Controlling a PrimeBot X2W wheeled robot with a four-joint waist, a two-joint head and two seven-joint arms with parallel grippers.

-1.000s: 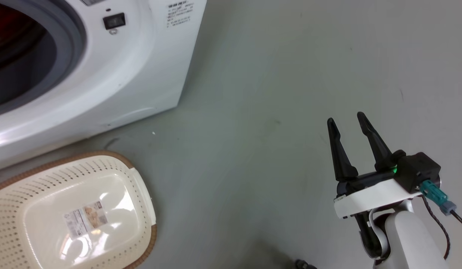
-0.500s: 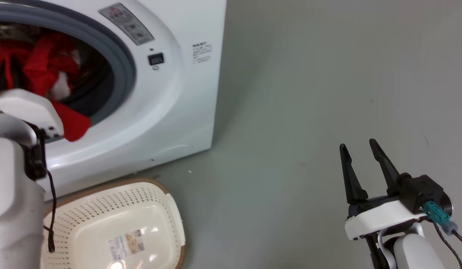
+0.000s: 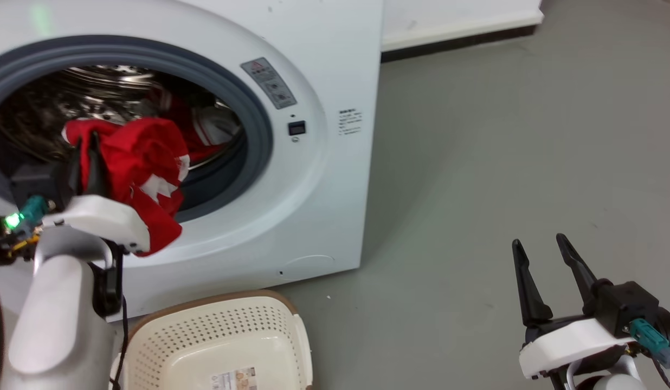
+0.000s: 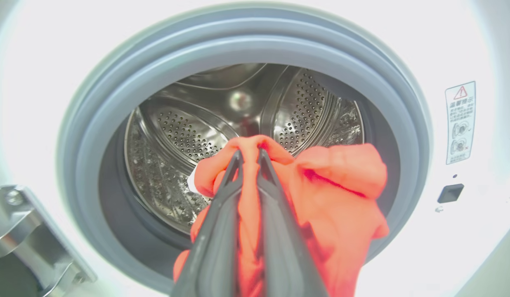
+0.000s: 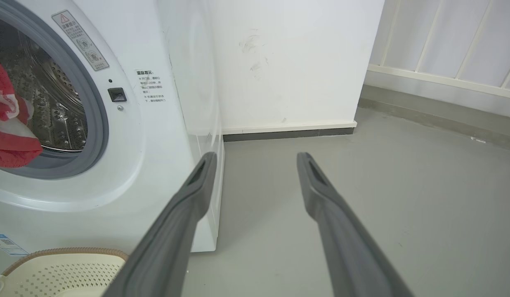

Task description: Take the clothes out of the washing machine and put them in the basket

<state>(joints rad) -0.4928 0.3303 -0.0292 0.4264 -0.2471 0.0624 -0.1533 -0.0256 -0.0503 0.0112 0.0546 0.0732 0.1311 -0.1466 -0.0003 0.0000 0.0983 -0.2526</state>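
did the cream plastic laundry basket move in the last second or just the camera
No. The cream plastic laundry basket lies as before, in front of the white front-loading washing machine, its right end short of the machine's lower corner; the camera shifted.

White washing machine (image 3: 324, 179): the casing is smooth and glossy, catching bright glare. Its porthole seal (image 3: 262, 141) looks like matt grey rubber. The drum (image 4: 185, 136) is polished steel, mirror-bright and punched with small holes. The clothes (image 3: 140, 157) are soft red cloth, matt and crumpled, with white patches. The basket (image 3: 216, 330) is smooth cream plastic with a slight sheen and perforated sides. Its rim (image 3: 205, 301) has a brown woven-look texture, and a paper label (image 3: 234, 376) lies on the base. The left pincer (image 4: 249, 152) and right pincer (image 3: 538, 241) have dark, matt, plastic-looking fingers. The door hinge (image 4: 28, 235) is shiny bare metal. The floor (image 3: 476, 162) is grey, smooth and dull.
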